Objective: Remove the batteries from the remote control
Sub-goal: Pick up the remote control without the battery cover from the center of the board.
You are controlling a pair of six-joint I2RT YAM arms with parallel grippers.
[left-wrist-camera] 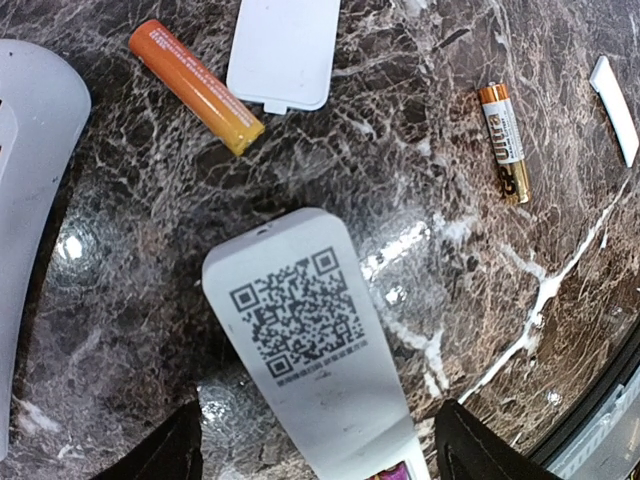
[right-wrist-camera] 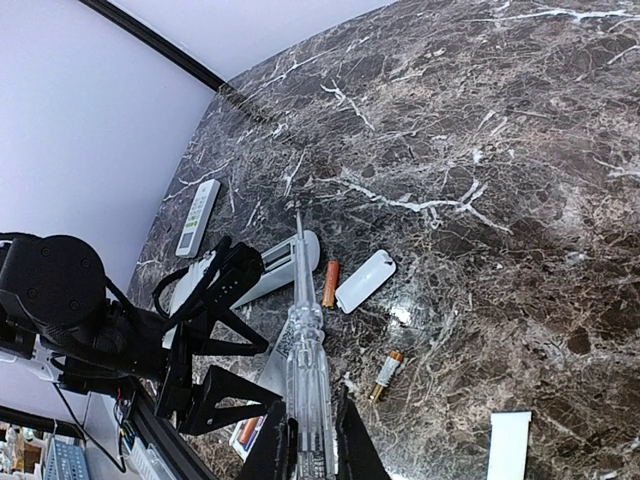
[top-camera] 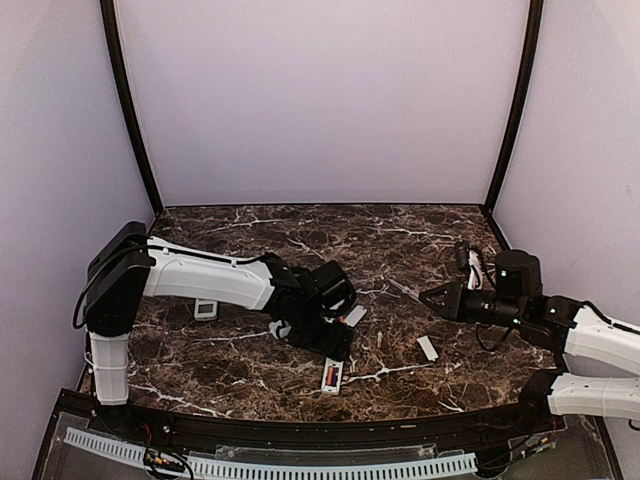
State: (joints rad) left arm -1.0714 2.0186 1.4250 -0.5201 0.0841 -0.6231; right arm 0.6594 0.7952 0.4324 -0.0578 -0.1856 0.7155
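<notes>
Orange battery (left-wrist-camera: 195, 87) lies loose on the dark marble table (left-wrist-camera: 130, 300), just beside a white cover plate (left-wrist-camera: 282, 50); whether the two touch cannot be told. A gold battery (left-wrist-camera: 503, 140) lies well apart from it on the other side, between the remote control (left-wrist-camera: 310, 350) and a narrow white plate (left-wrist-camera: 613, 105). The remote control lies back up, a QR code on its white shell, and at its near end the open compartment shows two batteries in the compartment (top-camera: 331, 377), one orange-red and one purple. The left gripper (left-wrist-camera: 320, 435) hangs low over that end with its jaws spread wide, one black finger on each side of the remote; a strip of marble shows between each finger and the shell, so nothing is gripped. The rounded end of a second white remote (left-wrist-camera: 25, 200) lies to one side of the orange battery, and a small third remote (top-camera: 205, 309) sits further off by the left arm's elbow. The right gripper (right-wrist-camera: 312, 440) is clamped on the clear handle of a screwdriver (right-wrist-camera: 305, 370), held off to the right side of the table with the thin shaft pointing toward the left arm's work area
</notes>
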